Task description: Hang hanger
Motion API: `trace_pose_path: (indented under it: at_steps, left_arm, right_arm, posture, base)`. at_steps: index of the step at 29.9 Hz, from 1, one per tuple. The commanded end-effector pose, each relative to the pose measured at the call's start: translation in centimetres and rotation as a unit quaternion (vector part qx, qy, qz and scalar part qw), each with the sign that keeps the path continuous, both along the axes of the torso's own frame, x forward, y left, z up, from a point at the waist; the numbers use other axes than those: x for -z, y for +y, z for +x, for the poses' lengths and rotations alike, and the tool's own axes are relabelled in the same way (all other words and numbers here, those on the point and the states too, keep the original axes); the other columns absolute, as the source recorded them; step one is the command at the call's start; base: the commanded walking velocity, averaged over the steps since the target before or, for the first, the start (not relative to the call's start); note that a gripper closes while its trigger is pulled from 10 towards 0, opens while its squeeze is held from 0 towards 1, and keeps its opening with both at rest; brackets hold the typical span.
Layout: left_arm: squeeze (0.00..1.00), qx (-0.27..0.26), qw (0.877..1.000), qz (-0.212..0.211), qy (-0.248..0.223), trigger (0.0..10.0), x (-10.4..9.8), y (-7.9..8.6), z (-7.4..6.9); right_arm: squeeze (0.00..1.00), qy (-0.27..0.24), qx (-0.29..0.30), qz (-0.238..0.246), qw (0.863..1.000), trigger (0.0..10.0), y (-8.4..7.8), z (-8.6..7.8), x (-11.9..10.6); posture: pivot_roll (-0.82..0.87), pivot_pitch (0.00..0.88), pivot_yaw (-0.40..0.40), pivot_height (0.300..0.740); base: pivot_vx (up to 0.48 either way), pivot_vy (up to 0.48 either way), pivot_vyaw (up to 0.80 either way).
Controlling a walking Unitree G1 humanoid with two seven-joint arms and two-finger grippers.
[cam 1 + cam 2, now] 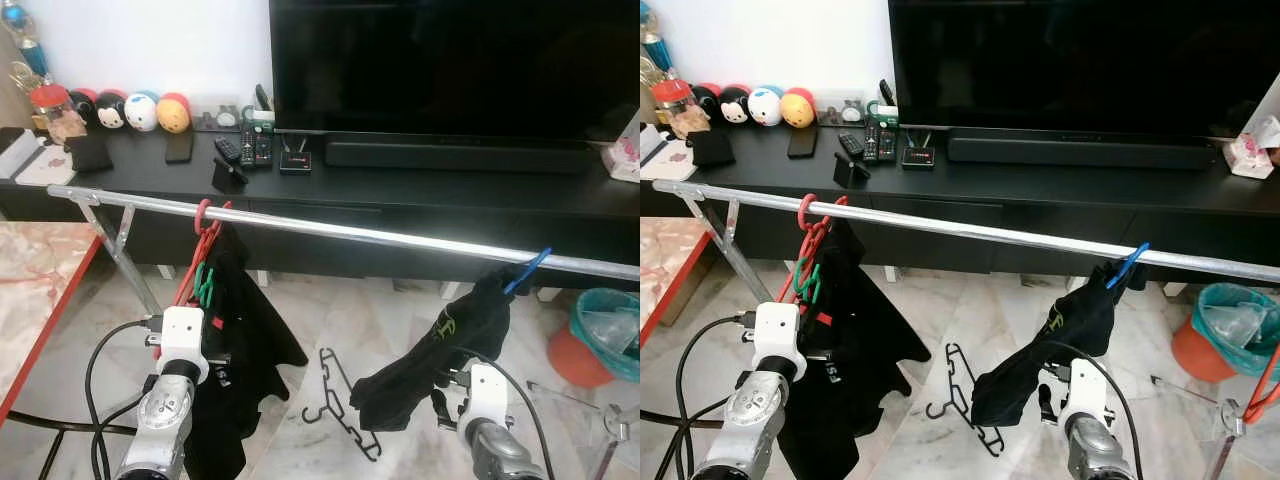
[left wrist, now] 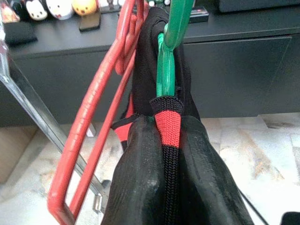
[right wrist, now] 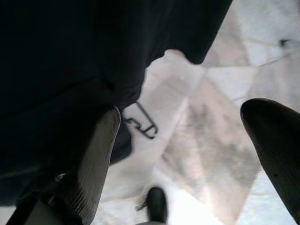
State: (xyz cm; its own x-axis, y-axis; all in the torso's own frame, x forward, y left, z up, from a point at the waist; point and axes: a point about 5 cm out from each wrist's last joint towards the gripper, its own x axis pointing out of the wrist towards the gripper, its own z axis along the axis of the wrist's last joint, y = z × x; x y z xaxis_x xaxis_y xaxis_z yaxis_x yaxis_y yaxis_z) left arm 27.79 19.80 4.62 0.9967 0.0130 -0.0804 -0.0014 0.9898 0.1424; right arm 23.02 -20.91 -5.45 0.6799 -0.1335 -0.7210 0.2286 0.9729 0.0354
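Right gripper: fingers spread wide, one pad against the black garment on the blue hanger.
Left gripper: clamped on black clothing with red-striped strap.
Red hanger: hooked on rail.
Writing: green emblem, unreadable.

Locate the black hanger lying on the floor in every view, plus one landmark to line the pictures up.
Left eye view: black hanger on the marble floor, bottom centre, between the two hanging black garments.
Right eye view: same hanger, bottom centre, a little further left.
Left wrist view: I can't find it; red and green hangers with black cloth are what I see.
Right wrist view: small, at the centre, below the dark cloth edge.
Shared landmark: silver rail.
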Motion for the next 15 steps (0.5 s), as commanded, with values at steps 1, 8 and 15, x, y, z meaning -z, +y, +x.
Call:
trace_pose_path:
  at_steps: [1, 8, 15]
  left_arm:
    - [0.0, -0.002, 1.0, 0.014, -0.012, 10.0, -0.7, 0.9, -0.2]
    - [0.0, 0.005, 1.0, 0.015, -0.007, 10.0, -0.6, 0.8, -1.0]
    - [0.0, 0.013, 1.0, 0.008, 0.003, 10.0, 0.0, -0.1, -2.1]
  right_arm:
    - [0.0, 0.003, 0.019, 0.016, 1.0, 10.0, 0.3, -0.6, 0.4]
    - [0.0, 0.018, -0.014, 0.007, 1.0, 10.0, 0.6, -1.4, 1.0]
    - [0.0, 0.015, -0.004, 0.003, 1.0, 10.0, -0.1, -2.2, 1.2]
  posture:
    - [0.06, 0.0, 0.023, 0.736]
    - [0.06, 0.0, 0.046, 0.736]
    - [0.04, 0.0, 0.029, 0.736]
  base:
    - [0.0, 0.0, 0.0]
    - [-0.04, 0.0, 0.0]
    - [-0.291, 0.0, 0.0]
